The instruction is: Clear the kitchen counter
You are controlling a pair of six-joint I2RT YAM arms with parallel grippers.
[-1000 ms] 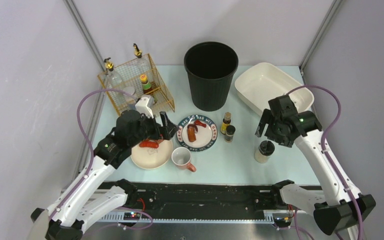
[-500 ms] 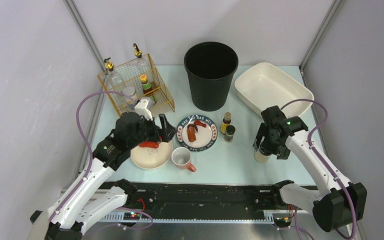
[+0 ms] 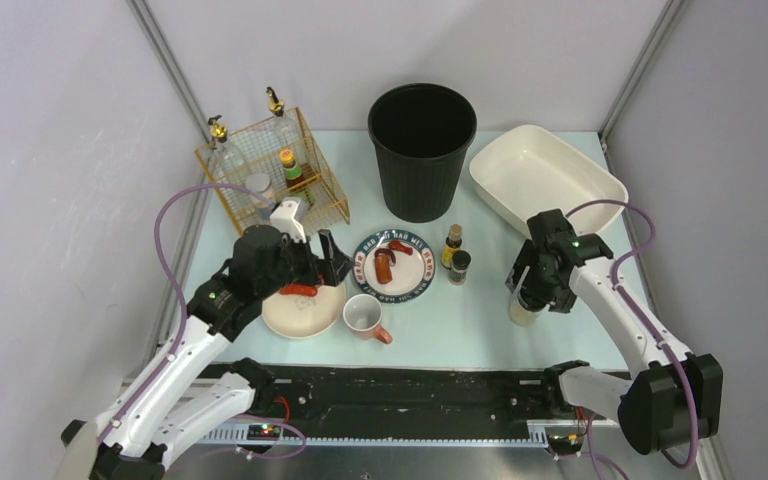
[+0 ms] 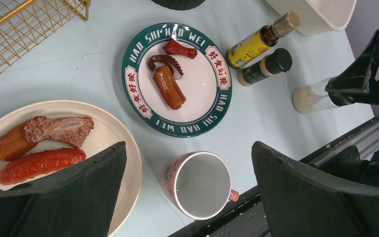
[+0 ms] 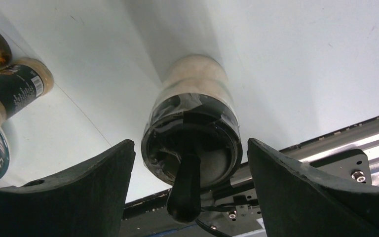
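Black rail [image 3: 400,385] along the bottom of the overhead view edges the pale green bench [image 3: 450,325], which fills the middle of that frame. Just above the rail, at lower right, the right end effector [image 3: 532,292] has dropped within the last second from a spot above and behind the jar [image 5: 192,123] to straddle it. In the wrist view a gap shows on each side of the black lid, so it is open and not yet gripping. That suggests the approach is finished and closing comes next.

At lower left, the left end effector [image 4: 188,163] has barely shifted. It is open, holds nothing, and hovers over the mug [image 4: 197,185] and the cream plate [image 4: 111,131] of sausages. Further up sit the green-rimmed plate [image 4: 202,98] and two small bottles [image 3: 457,262]. At the top stand the wire basket [image 3: 250,160] on the left, the black bin [image 3: 422,150] and the white basin [image 3: 545,175].

Nearly everything is on the bench, so the clearing looks to be at an early stage.
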